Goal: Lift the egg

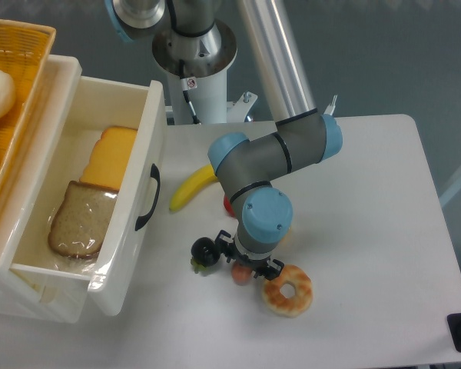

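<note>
Gripper (247,267) lowered over the egg (241,274), fingers either side of it; closed or not, impossible to tell. Egg low on the white tabletop (369,200), between a dark fruit (206,250) and a donut (288,290). Farther off, a banana (192,187) beside an open drawer (77,196) holding bread (81,219).

a single fixed camera is looking steeply down from high in front of the table (384,192), at middling range, facing the arm's base (194,58) and taking in the open drawer (100,192) at left.
</note>
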Available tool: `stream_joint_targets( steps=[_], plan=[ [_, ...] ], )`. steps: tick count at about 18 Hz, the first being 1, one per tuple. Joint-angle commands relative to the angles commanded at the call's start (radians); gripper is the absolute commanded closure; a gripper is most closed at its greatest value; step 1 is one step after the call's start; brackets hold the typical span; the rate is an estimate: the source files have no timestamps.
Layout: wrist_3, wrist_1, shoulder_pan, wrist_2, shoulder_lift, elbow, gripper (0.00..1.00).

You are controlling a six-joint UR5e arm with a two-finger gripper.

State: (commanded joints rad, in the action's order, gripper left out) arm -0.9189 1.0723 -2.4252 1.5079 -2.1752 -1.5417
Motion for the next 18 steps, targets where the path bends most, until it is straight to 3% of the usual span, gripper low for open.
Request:
stream_joint_targets(
  steps=[6, 15, 18],
  plan=[
    [-0.002, 0.000, 0.002, 0.000, 0.000, -0.002, 0.93],
    [-0.015, 0.003, -0.011, 0.002, 0.031, 0.014, 0.96],
    [-0.104, 0.009, -0.017, 0.006, 0.052, 0.017, 0.97]
  ],
)
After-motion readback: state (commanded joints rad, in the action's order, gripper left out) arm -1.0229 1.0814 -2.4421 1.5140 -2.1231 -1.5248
